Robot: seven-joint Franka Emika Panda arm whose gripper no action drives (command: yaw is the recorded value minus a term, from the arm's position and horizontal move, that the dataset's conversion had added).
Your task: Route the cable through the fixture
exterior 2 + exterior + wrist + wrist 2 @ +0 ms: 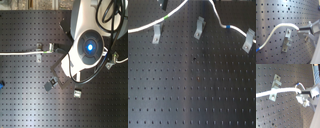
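The white cable (143, 27) lies across the black perforated board in the first exterior view. Its green band (165, 19) is by the left metal clip fixture (157, 34), and its blue band (228, 26) is near the right clip (248, 40). Between the bands the cable rises out of the top edge, above the middle clip (199, 27). In both wrist views my gripper (300, 30) (299, 92) is shut on the cable (281, 25) (283, 90). It holds the cable just beside a clip (287, 40) (275, 86). In the second wrist view the cable passes just above that clip's top end.
In the second exterior view the arm body with its blue light (90, 47) hides the gripper. The cable (20, 51) runs in from the second exterior view's left to a clip (42, 52). Further clips (77, 92) (112, 57) stand nearby. Dark robot cables (112, 20) loop over the arm.
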